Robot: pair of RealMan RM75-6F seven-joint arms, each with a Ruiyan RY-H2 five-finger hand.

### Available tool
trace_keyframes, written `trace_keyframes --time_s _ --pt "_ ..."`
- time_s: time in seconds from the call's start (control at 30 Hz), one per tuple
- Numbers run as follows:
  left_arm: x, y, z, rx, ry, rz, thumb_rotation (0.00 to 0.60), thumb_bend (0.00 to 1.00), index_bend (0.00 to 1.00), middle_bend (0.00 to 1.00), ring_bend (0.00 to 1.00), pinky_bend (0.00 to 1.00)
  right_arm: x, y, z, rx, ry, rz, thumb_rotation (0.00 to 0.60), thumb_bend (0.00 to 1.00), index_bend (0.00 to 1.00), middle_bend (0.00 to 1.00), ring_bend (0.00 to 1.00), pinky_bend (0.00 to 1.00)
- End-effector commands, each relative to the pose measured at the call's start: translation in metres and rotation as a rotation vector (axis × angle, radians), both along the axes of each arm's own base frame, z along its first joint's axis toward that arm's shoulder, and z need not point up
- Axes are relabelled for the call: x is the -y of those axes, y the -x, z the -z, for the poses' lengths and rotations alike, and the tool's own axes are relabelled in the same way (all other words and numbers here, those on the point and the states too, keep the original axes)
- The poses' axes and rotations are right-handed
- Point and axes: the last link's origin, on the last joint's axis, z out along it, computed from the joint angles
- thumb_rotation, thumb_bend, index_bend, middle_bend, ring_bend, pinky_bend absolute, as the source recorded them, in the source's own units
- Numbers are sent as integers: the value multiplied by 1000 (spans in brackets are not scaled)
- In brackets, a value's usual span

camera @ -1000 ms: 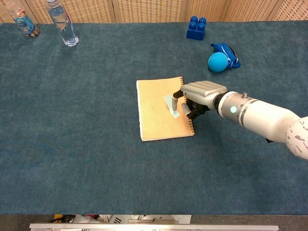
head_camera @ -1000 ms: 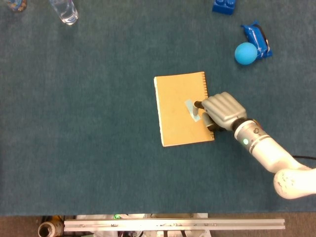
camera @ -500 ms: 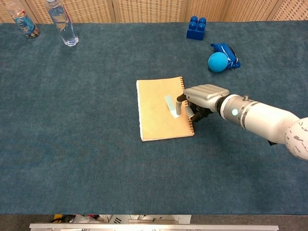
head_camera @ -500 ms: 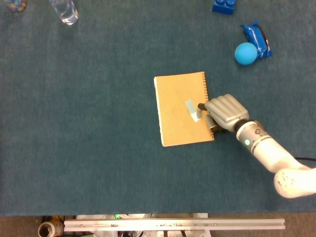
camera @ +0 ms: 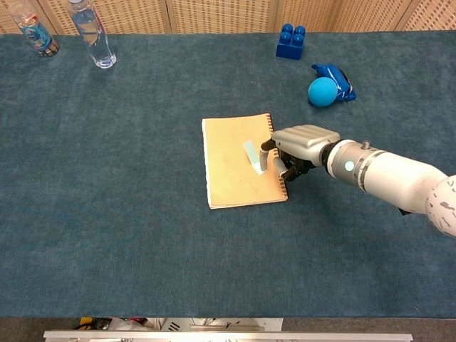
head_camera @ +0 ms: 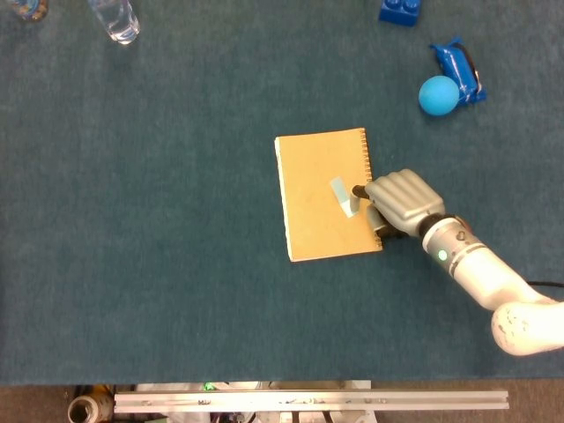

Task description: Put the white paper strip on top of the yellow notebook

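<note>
The yellow spiral notebook (head_camera: 322, 194) (camera: 231, 164) lies flat at the middle of the blue cloth. The white paper strip (head_camera: 342, 196) (camera: 253, 157) rests on its right half, slanted. My right hand (head_camera: 401, 201) (camera: 299, 146) hovers at the notebook's spiral edge, palm down with its fingers bent downward. One fingertip (camera: 265, 158) stands right beside the strip's near end, with a small gap to the thumb, and nothing is held between them. My left hand shows in neither view.
A blue ball (head_camera: 438, 95) (camera: 322, 92) and a blue pouch (head_camera: 463, 70) sit at the back right, a blue toy block (camera: 288, 41) behind them. Two bottles (camera: 92, 35) (camera: 32, 28) stand at the back left.
Over the last second my right hand drew back a little to the right, off the strip. The strip stayed lying on the notebook. Almost nothing moved in the last half second.
</note>
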Motion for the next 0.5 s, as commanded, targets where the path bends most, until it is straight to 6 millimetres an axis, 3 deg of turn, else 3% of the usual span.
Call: trace_keyframes --time_s 0.03,0.5 --pt "0 0 0 0 -1 -2 600 261 167 312 284 230 -1 2 2 -10 -6 2 587 708 389 970 1000 1000" --pt "-2 -2 0 -1 -1 9 600 261 167 312 284 230 3 -10 -17 72 40 3 585 709 389 971 1000 1000"
